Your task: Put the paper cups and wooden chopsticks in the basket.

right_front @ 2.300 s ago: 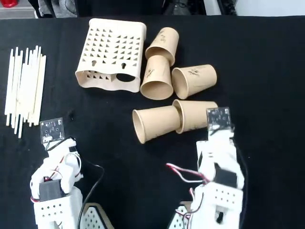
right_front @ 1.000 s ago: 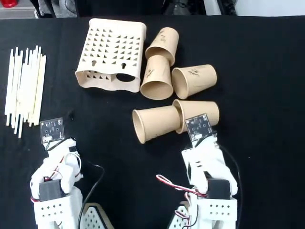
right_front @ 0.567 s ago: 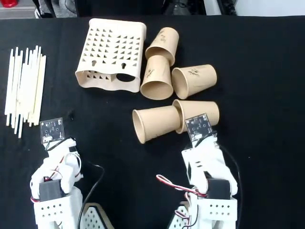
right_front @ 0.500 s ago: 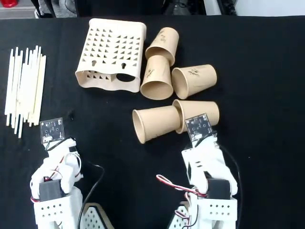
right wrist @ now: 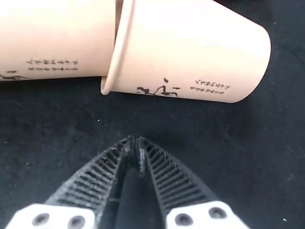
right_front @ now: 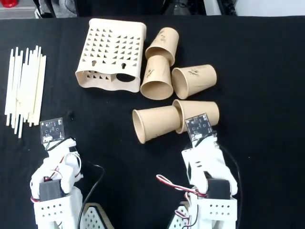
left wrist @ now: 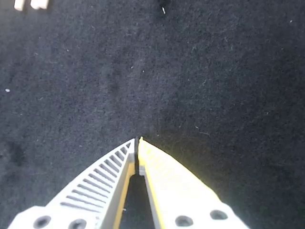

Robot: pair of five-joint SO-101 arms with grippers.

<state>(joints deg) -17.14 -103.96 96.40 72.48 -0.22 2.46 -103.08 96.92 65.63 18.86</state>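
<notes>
High view: a black table (right_front: 267, 71) carries the basket (right_front: 112, 55), five paper cups and the wooden chopsticks (right_front: 24, 86), with two white arms at the near edge.
Basket: lies at the far side with a perforated face up, nothing visible in it.
Chopsticks: a loose bundle lying flat along the left edge, well apart from the basket.
Far cups: three on their sides just beside the basket, one (right_front: 163, 44) farthest back, one (right_front: 156, 78) against it, one (right_front: 194, 80) to the right.
Near cups: two on their sides in a row, the left cup (right_front: 156, 123) with its base against the mouth of the right cup (right_front: 198, 110).
Left gripper (left wrist: 137, 143): fingers pressed together, holding nothing, over bare black cloth near the chopstick ends.
Right gripper (right wrist: 136, 142): fingers pressed together, empty, tips near the side of the right cup (right wrist: 190, 52) but apart from it, close to the rim where it meets the left cup (right wrist: 52, 43).
</notes>
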